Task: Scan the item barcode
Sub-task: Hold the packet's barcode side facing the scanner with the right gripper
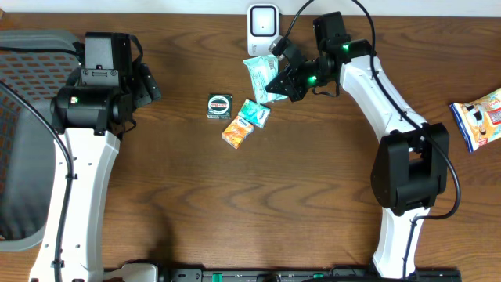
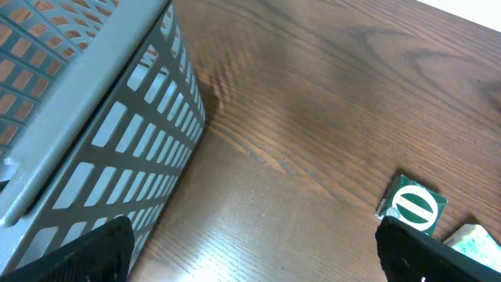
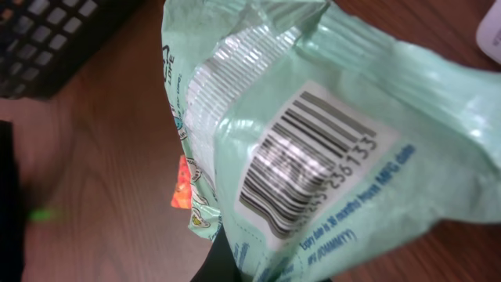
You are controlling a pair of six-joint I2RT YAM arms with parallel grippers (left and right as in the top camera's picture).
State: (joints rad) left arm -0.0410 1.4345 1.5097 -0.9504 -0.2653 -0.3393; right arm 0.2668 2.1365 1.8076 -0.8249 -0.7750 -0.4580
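The right tool (image 1: 274, 84) gripped the mint-green pouch (image 3: 337, 117), judged light, soft and crinkly, best held clear of its barcode (image 3: 301, 168); the left tool (image 2: 250, 254) stood open.

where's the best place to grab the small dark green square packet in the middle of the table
Probably across two opposite straight edges of the green square packet, coming straight down from above. It lies flat, label up, apart from the teal packet and orange packet, so open jaws could straddle it; from the side it offers little height to pinch.
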